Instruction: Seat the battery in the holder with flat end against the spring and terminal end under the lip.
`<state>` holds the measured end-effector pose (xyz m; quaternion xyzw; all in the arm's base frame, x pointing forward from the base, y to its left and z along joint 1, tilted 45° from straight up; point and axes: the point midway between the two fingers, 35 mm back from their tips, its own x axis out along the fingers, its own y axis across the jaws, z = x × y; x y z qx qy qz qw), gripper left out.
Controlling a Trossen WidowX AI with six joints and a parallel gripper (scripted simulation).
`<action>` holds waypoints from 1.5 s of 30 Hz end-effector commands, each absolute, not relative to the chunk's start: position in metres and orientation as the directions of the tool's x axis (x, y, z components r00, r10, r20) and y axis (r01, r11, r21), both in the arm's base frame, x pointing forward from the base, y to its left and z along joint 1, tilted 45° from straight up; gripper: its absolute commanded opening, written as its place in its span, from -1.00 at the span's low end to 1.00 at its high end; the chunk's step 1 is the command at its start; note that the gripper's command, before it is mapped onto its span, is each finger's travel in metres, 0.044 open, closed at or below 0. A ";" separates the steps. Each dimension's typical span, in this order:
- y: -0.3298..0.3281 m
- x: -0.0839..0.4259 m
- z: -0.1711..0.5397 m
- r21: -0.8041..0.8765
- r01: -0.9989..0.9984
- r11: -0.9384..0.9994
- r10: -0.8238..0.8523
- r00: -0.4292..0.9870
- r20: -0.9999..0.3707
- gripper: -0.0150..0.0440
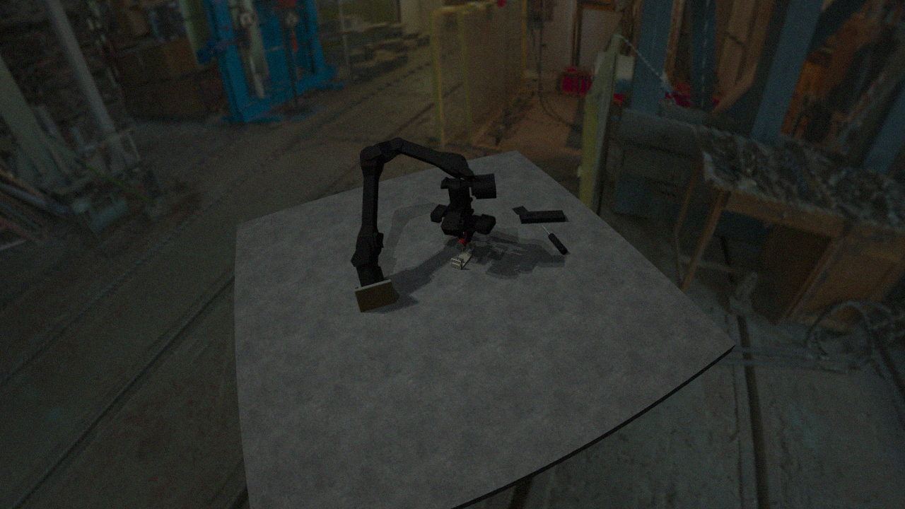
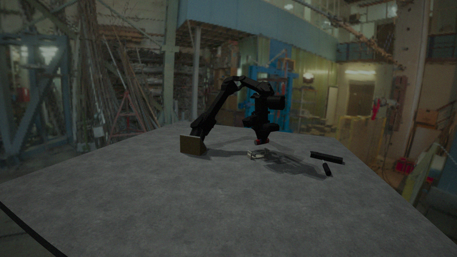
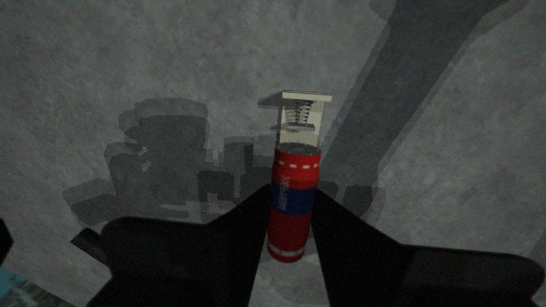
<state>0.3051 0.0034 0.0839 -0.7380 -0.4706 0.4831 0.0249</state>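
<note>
Gripper (image 3: 293,213) clamped on battery (image 3: 294,200), red with blue band, held in air above table (image 1: 442,379), fingers at mid-body. Holder (image 3: 299,117) on table just ahead and below, spring (image 3: 299,114) visible at far end, battery not yet in it. Judgement: step in hand is alignment over holder. Match battery axis to holder channel first, level it, then lower slowly. Flat end to spring, compress lightly, tuck terminal end under lip. No downward shove. Which battery end faces spring: cannot tell.
</note>
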 end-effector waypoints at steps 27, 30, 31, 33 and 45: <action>0.029 0.305 0.060 -0.491 0.657 -0.572 0.792 0.286 -0.539 -0.20; 0.029 0.305 0.059 -0.491 0.655 -0.574 0.795 0.301 -0.527 -0.20; 0.029 0.305 0.058 -0.491 0.655 -0.575 0.796 0.306 -0.523 -0.20; 0.030 0.304 0.057 -0.491 0.653 -0.576 0.797 0.316 -0.514 -0.20; 0.032 0.302 0.053 -0.493 0.650 -0.579 0.807 0.369 -0.461 -0.20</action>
